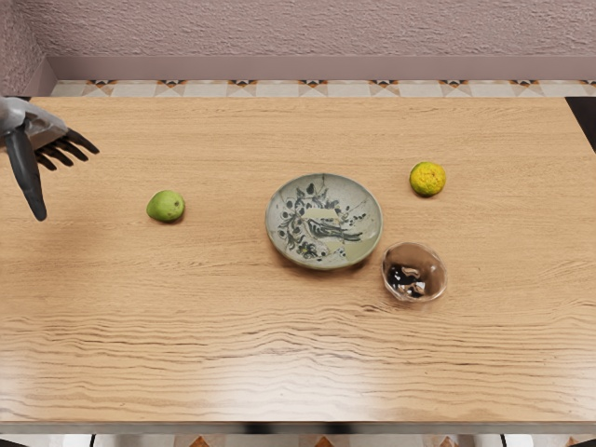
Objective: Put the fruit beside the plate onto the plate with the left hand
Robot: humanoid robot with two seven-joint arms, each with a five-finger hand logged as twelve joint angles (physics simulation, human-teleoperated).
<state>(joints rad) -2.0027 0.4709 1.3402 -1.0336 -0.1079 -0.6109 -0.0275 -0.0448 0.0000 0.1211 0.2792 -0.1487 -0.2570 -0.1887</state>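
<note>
Plate (275,222) and bowl (437,270) are the two containers on the wooden table (279,354), and they lie close together near its middle. The plate is round and pale, with a dark painted pattern that looks like a bird among leaves, and it holds no fruit or anything else. The bowl is smaller and made of clear glass. It stands just beside the plate, off its lower right edge, and whether the two rims touch cannot be told. A few dark pieces (407,276) lie in the bottom of the bowl; what they are cannot be made out.

Two fruits lie on the bare wood. A green fruit (166,206) rests to the left of the plate, apart from it, about halfway between the plate and the table's left edge. A yellow fruit (427,178) with a rough skin rests near the plate's upper right, closer to it than the green one, and above the bowl.

The left hand (39,140) comes in at the upper left edge, above and to the left of the green fruit and apart from it. Its dark fingers (67,149) are spread, one of them points downward, and it grips nothing.

A textured wall (298,28) runs behind the table.
</note>
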